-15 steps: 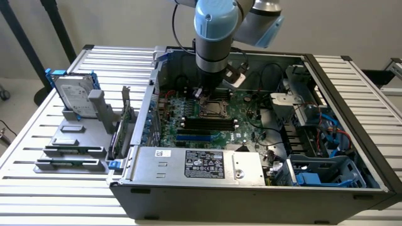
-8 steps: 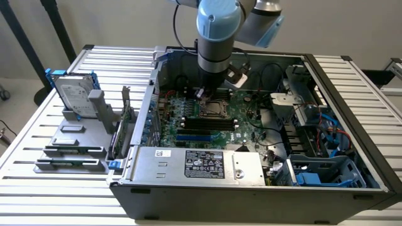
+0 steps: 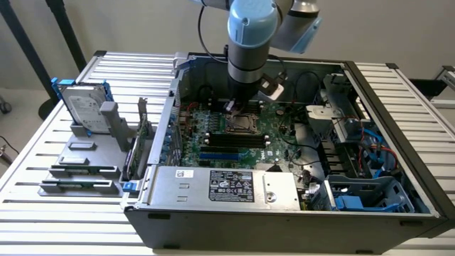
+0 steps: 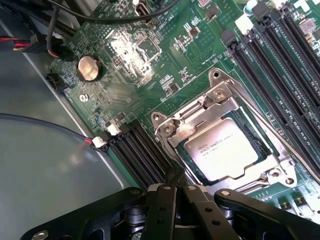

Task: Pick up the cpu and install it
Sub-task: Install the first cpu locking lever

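— Hovering low inside the open case (image 3: 398, 213), the gripper (image 4: 172, 192) has its black fingers (image 4: 160, 210) clenched together with nothing between them. What lies just beyond the tips?

— The cpu (image 4: 227, 148), silver top up, flat in the socket (image 4: 172, 131) with the metal frame around it. From the fingertips it sits at about one o'clock, close but apart from them.

— And around the socket?

— Green motherboard (image 4: 135, 75) on every side. Black memory slots (image 4: 137, 150) run just beside the socket at about nine o'clock of the cpu, and another bank (image 4: 280, 65) runs at two o'clock. Farther off, at about eleven o'clock, a round coin battery (image 4: 88, 67) sits near the board's edge, with dark cables (image 4: 55, 45) past it.

— How does it look from outside?

— In the exterior view the power supply (image 3: 227, 186) with its printed label lies nearest, at six o'clock of the socket (image 3: 245, 121). The arm (image 3: 249, 48) stands straight down over the board behind it, its gripper (image 3: 238, 105) right at the socket's far edge.

— Anything outside the case?

— At nine o'clock, on the slatted table (image 3: 42, 213), a grey holder (image 3: 78, 176) carries memory sticks (image 3: 78, 185), and farther back a hard drive (image 3: 82, 109) stands upright in a blue frame.
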Tool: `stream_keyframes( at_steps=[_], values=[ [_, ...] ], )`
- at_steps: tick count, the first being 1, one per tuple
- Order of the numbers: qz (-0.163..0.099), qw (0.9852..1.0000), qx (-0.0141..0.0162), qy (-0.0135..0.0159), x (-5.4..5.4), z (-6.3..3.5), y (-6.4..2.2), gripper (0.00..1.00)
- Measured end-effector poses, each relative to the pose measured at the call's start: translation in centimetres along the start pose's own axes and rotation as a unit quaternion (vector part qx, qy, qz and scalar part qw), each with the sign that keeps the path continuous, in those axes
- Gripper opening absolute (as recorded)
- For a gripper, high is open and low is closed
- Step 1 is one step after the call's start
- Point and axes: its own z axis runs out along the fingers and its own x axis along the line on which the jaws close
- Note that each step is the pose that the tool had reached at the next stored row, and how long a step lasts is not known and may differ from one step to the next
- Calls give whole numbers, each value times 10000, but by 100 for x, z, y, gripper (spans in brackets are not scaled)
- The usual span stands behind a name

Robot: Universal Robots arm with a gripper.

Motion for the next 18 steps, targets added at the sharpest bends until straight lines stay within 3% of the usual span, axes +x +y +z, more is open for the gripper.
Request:
stream_keyframes(
  at_steps=[11,18],
  values=[
    [9,10000,18,-17,47,4,106,11],
    [20,10000,47,-34,68,1,163,11]
  ],
)
